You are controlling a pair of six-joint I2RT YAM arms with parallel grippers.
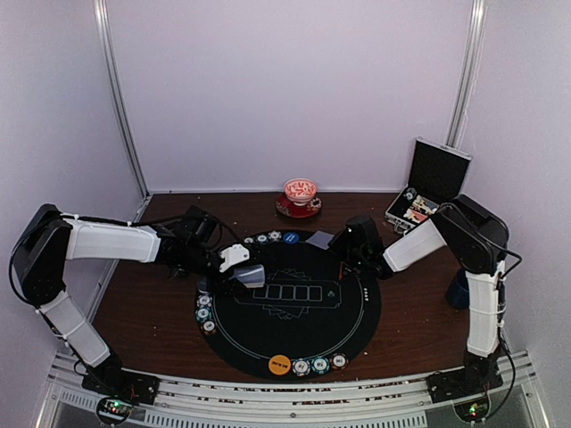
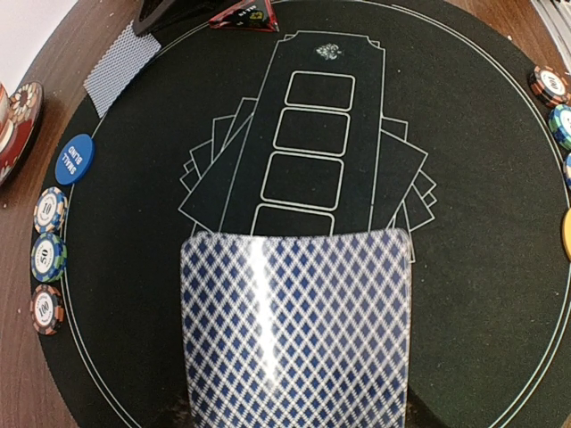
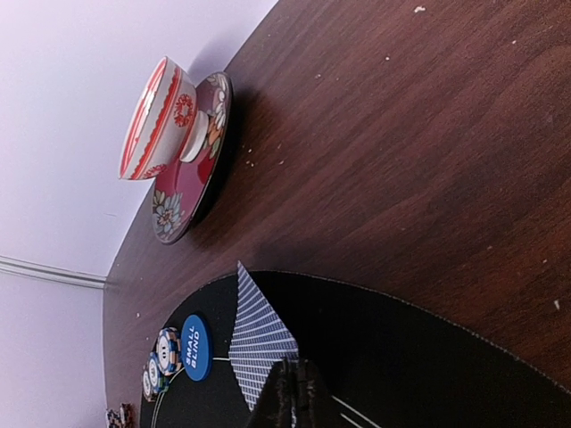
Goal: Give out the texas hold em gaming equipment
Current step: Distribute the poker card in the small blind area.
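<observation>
Over the dark wooden table's (image 1: 152, 303) round black felt mat (image 1: 357, 321), my left end effector (image 1: 239, 266) grips a deck of blue diamond-backed playing cards (image 2: 294, 330) by the printed boxes (image 2: 308, 134), right end effector (image 3: 293, 392) closed on a single card; mid-deal, I judge, next needing a low, flat release

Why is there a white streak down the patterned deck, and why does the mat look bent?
Left wrist view: light glares off the glossy card deck close to the lens, and the wide lens bows the black mat. Right wrist view: the picture is turned sideways, so the cup looks tipped. Top external view: evenly lit.
</observation>
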